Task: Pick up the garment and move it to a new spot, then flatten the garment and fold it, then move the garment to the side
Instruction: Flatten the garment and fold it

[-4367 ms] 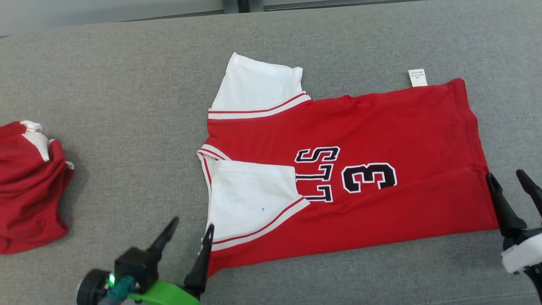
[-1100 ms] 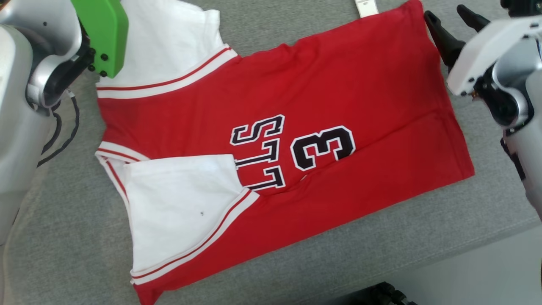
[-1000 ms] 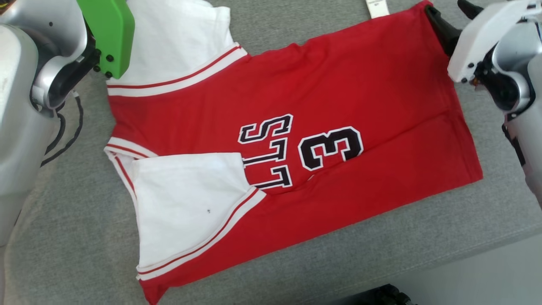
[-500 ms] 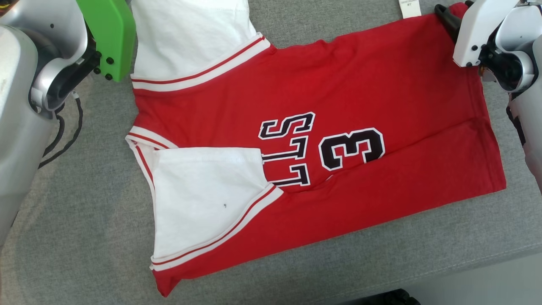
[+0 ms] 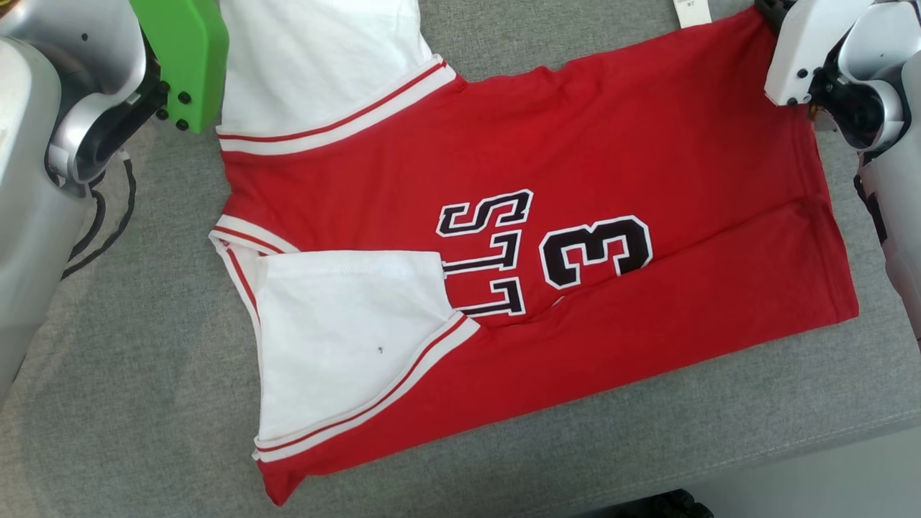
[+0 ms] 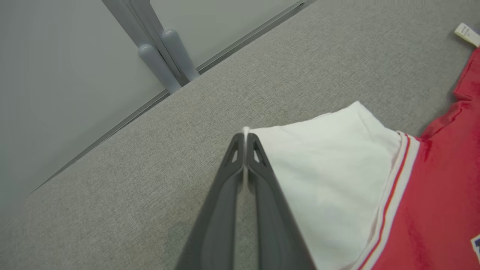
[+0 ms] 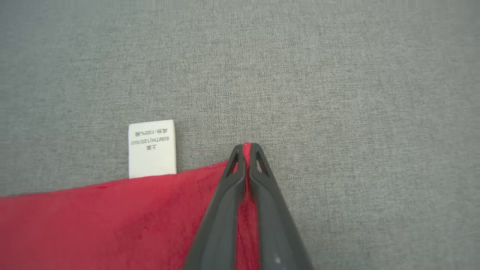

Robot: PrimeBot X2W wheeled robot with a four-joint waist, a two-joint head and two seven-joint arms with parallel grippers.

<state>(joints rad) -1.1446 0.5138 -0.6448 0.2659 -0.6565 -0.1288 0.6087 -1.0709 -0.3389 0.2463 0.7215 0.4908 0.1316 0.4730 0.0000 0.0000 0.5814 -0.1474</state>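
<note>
1. Head view
   - The garment, a red jersey with white sleeves, lies flat across the grey padded surface, neck end to the robot's left, hem to its right.
   - The near sleeve is folded in over the chest, and its edge touches the black lettering. A large "3" sits just beside the letters.
   - The far sleeve sticks out past the shoulder towards the top edge.
   - The left arm's green housing hangs over the outer edge of that sleeve.
   - The right arm's white wrist casing sits over the far hem corner. A white care label pokes out from under the far edge near it.

2. Left wrist view
   - The left gripper has its fingers pressed together, with a sliver of white cloth showing between the tips. It pinches the far sleeve at its outer corner.
   - Grey surface lies beyond, then a pale wall with two grey posts.

3. Right wrist view
   - The right gripper has its fingers closed on the red hem corner, with red cloth showing between the tips.
   - The care label lies flat on the grey surface just to the left of the fingers, apart from them.
</note>
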